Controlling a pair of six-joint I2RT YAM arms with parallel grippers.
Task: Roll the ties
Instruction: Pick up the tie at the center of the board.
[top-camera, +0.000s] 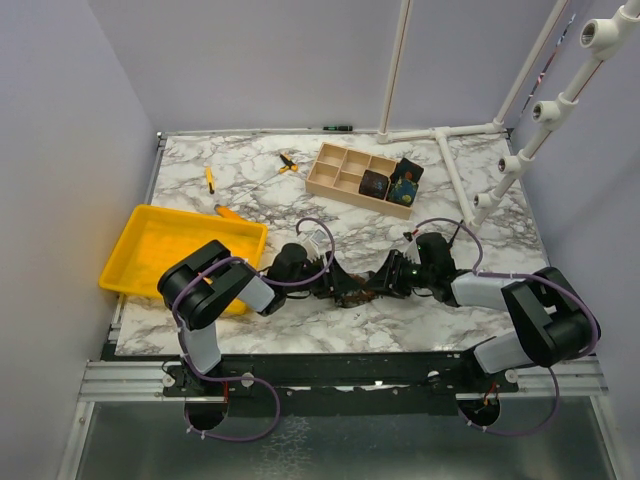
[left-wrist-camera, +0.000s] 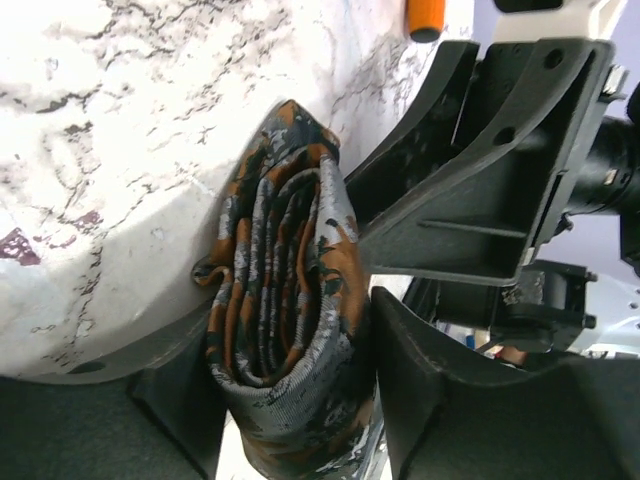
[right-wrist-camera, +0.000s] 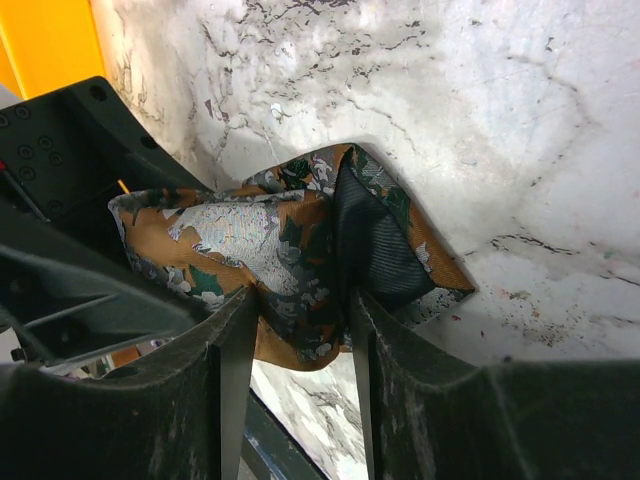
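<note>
A rust-brown mottled tie, wound into a roll, is held between both grippers near the table's front middle. In the left wrist view the roll stands on end between the jaws of my left gripper, which press its sides. My right gripper is shut on a fold of the same tie, whose dark lining shows at the loose tip. From above, the left gripper and right gripper face each other across the roll. Three dark rolled ties sit in a wooden organizer.
A yellow tray lies at the left, close to the left arm. Orange-handled screwdrivers lie at the back left. A white pipe frame stands at the back right.
</note>
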